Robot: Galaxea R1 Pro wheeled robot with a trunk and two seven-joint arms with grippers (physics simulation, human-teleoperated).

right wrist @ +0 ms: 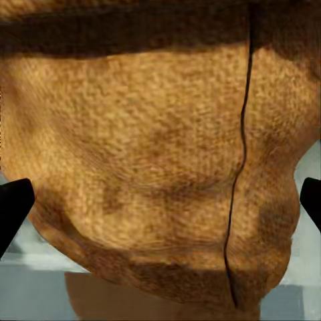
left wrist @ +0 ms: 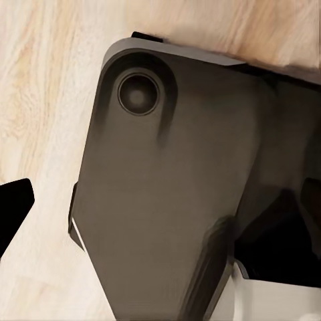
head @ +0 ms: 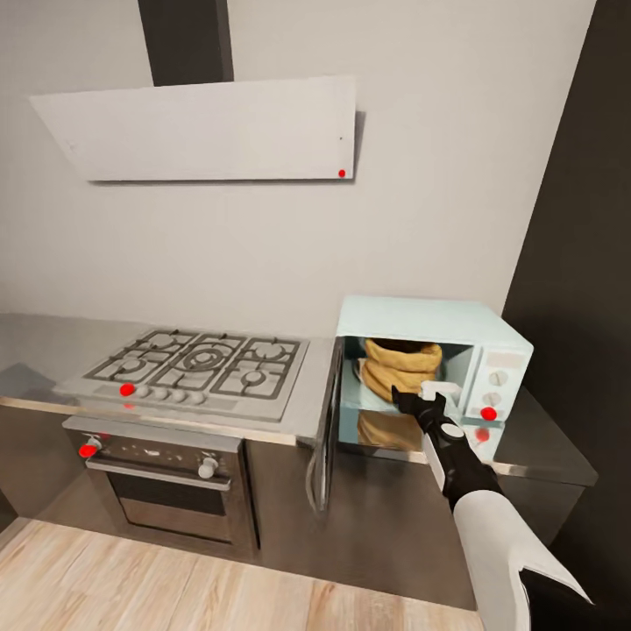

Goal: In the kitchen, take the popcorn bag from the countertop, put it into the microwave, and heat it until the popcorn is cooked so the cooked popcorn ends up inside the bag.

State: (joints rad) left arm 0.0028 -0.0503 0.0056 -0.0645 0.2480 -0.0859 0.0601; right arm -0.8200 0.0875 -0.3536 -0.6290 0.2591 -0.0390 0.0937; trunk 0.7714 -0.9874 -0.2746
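Head view, right of centre: your right claw (head: 419,405) is spread at the popcorn bag (head: 401,366) inside the open microwave (head: 456,337); left claw state unclear.

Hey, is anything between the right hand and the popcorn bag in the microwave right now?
Nothing visible. The microwave door hangs open, the right hand is at its opening, and the popcorn bag sits directly ahead between its spread fingertips.

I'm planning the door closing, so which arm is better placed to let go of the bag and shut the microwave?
Right. Its claw is already at the bag inside the microwave, near the open door. The left claw looks down at the floor.
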